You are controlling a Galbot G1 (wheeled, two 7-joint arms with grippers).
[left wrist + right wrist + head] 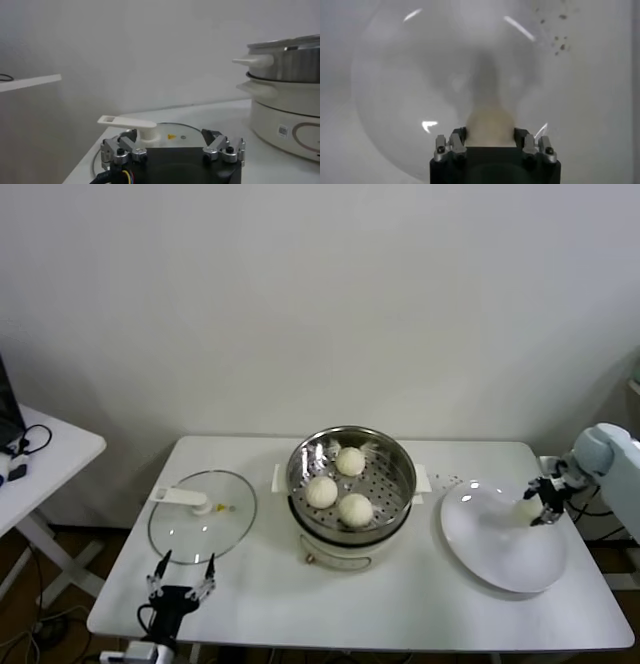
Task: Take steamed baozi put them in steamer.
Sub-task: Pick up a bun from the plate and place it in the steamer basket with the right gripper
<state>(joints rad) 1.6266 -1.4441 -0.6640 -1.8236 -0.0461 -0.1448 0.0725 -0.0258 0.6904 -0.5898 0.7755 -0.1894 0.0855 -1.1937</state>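
Note:
The steel steamer [402,461] stands on its white cooker base [340,549] at the table's middle. Three cream-white baozi lie on its perforated floor: one at the back [350,461], one on the left [321,492] and one at the front [356,509]. My right gripper [545,504] is over the far right part of the white plate [490,549], shut on the fourth baozi [530,507]. In the right wrist view that baozi [490,122] fills the gap between the fingers of the right gripper [490,134] above the plate [410,75]. My left gripper [182,572] is parked, open and empty, at the table's front left.
The flat glass lid [200,519] with a white handle lies left of the steamer, just beyond my left gripper [170,136]; the lid [182,131] and steamer [295,60] show in the left wrist view. A white side table [45,454] stands far left. Dark specks [447,481] dot the table beside the plate.

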